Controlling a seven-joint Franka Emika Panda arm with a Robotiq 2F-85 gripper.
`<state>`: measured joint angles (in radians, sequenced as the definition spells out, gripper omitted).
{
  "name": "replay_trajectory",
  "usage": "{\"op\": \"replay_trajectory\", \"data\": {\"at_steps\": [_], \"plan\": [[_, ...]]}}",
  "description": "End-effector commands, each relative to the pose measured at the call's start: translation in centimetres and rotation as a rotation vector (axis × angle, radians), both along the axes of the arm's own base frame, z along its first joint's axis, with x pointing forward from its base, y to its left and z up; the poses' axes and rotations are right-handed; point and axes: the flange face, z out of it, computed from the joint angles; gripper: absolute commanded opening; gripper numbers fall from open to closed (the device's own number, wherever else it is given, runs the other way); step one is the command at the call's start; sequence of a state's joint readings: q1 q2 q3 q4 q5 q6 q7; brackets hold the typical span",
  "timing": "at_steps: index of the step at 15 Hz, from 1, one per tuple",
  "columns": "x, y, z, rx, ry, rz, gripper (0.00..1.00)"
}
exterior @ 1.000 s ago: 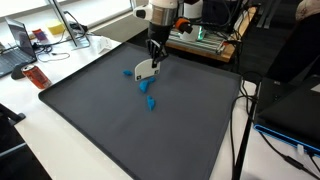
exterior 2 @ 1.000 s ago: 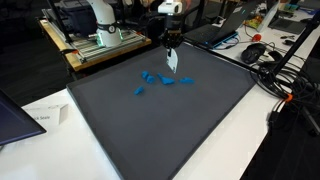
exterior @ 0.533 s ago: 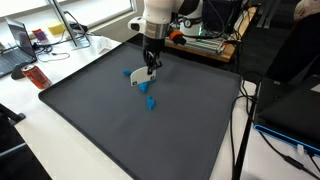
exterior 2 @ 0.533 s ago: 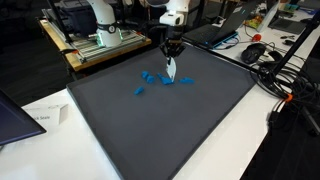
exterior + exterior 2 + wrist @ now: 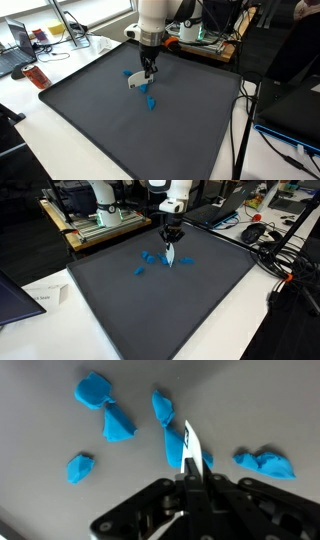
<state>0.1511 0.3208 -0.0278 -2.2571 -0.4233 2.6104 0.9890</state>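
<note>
One white blade (image 5: 188,445) | pinched in closed claw (image 5: 190,478) | tip among blue lumps (image 5: 118,425)

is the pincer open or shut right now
Shut on a thin white strip: in the wrist view the pincer pinches its lower end, with blue lumps around it on the dark mat.

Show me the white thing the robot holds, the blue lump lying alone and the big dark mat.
white thing (image 5: 189,445): wrist view, middle of its flat face.
lone blue lump (image 5: 79,468): wrist view, its middle.
dark mat (image 5: 120,140): an exterior view, bare part.
</note>
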Motion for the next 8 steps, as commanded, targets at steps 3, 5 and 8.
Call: {"op": "replay_trajectory", "data": {"at_steps": [3, 5, 8], "plan": [[0.8, -0.4, -1.3, 0.036, 0.025, -0.035, 0.01], [0.9, -1.0, -1.7, 0.048, 0.033, -0.048, 0.01], [0.8, -2.1, -2.3, 0.070, 0.043, -0.063, 0.01]]}}
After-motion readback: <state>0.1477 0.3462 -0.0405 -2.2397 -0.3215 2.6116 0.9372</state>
